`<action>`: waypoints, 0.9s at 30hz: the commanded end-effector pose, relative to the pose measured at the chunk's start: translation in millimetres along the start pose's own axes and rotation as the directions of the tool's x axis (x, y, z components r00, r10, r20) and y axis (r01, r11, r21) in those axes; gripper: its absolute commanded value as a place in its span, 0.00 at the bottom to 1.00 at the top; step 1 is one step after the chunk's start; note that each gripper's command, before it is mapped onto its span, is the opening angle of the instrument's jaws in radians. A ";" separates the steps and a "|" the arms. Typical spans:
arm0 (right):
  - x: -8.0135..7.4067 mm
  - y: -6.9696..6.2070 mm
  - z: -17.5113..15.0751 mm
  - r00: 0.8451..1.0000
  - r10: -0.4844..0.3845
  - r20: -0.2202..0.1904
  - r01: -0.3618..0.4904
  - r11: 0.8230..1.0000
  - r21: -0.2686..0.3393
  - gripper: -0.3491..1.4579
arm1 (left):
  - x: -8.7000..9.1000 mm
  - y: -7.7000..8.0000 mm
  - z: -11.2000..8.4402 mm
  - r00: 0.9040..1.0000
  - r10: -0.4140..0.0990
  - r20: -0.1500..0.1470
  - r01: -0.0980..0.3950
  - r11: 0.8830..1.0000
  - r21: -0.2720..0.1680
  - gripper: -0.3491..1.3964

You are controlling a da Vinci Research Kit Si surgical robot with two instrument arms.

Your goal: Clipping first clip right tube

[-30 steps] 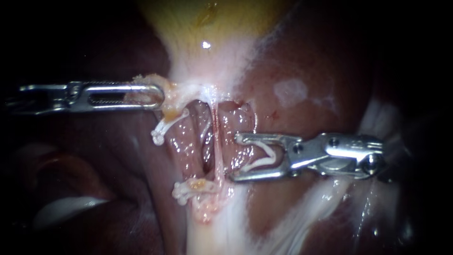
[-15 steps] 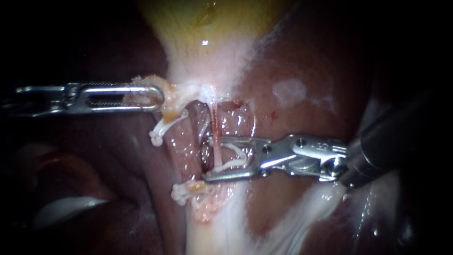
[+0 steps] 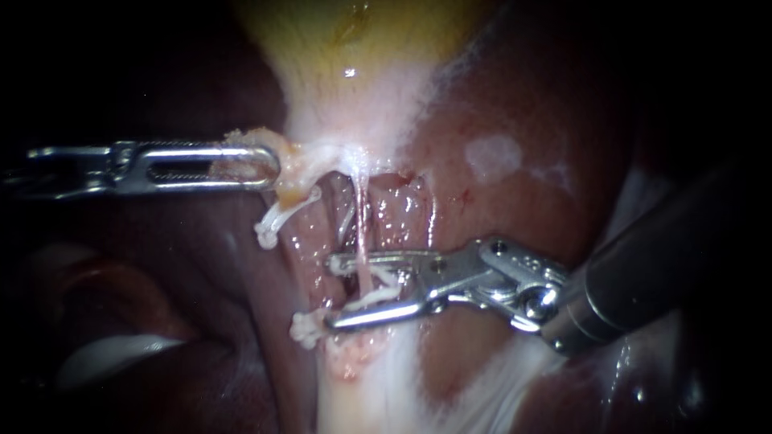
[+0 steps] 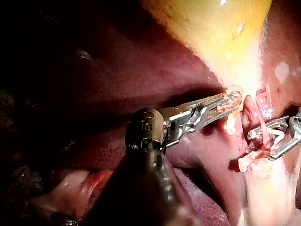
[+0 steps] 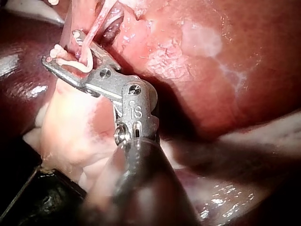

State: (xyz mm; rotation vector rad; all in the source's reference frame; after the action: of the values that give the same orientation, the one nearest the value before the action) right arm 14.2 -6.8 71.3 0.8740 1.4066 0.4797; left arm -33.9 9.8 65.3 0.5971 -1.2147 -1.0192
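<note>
The dark red liver [image 3: 515, 96] fills most of the endoscope view, with the yellowish gallbladder [image 3: 354, 72] narrowing down toward the middle. The left instrument [image 3: 265, 165] has stayed where it was, its claw closed on pale tissue at the neck of the gallbladder and drawing it aside. This keeps the strands below the neck spread. The change over the last second belongs to the right instrument [image 3: 331, 293]. Its claw was well to the side of the right tube [image 3: 362, 233], and it has pushed in until its shaft looms large in view. The tips have now passed beyond that thin pink strand. The claw stands wide apart and tilted, and it carries an unclosed white clip [image 3: 384, 281] with a leg along each half. The right tube runs down through the gap, crossing the clip's opening, and nothing is pinching it yet. The right wrist view agrees, showing the strand threaded between the two halves, near the bend of the clip rather than at the tips. By my judgement the approach is nearly finished. What remains is to check that only the tube is enclosed, and then squeeze. Two closed clips [image 3: 269, 229] sit on tissue beside the strand, and the lower one lies just by the tip of the lower half, so it could get snagged.
</note>
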 end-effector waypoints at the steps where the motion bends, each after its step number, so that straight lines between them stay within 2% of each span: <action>1: 0.1 -0.2 0.0 1.000 0.004 0.004 -0.004 1.000 0.008 0.43 | 0.0 0.1 0.0 1.000 0.000 0.000 0.000 1.000 0.001 0.00; 7: -0.3 -0.5 0.2 1.000 0.027 0.006 -0.027 0.999 0.025 0.40 | 0.0 0.4 -0.1 1.000 0.001 -0.001 -0.001 1.000 0.003 0.00; 11: -0.3 -0.6 -0.1 0.999 0.033 0.005 -0.034 0.999 0.021 0.33 | 0.0 0.5 -0.1 1.000 0.001 -0.001 -0.001 1.000 0.003 0.00; 17: -0.2 -0.5 -1.3 0.998 0.064 -0.005 -0.064 0.998 -0.003 0.02 | 0.0 0.5 -0.1 1.000 0.001 -0.001 -0.001 1.000 0.003 0.00; 19: -0.2 -0.4 -1.7 0.998 0.070 -0.002 -0.070 0.998 -0.004 0.00 | 0.0 0.6 -0.1 1.000 0.001 -0.001 -0.001 1.000 0.003 0.00; 21: -0.3 -0.3 -1.8 0.997 0.077 0.026 -0.077 0.997 -0.015 0.00 | 0.0 0.6 -0.1 1.000 0.001 -0.001 -0.001 1.000 0.003 0.00; 24: -0.6 -0.4 -1.9 0.993 0.079 0.092 -0.075 0.996 -0.044 0.00 | 0.0 0.7 -0.1 1.000 0.001 -0.001 -0.001 1.000 0.003 0.00; 27: -0.8 -0.5 -1.9 0.992 0.084 0.095 -0.080 0.996 -0.045 0.00 | 0.1 0.8 -0.1 1.000 0.002 -0.001 -0.002 1.000 0.004 0.00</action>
State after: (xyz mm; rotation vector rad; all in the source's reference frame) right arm 12.1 -7.2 71.5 0.9129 1.2717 0.5207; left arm -33.6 10.1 66.1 0.5992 -1.2155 -1.0158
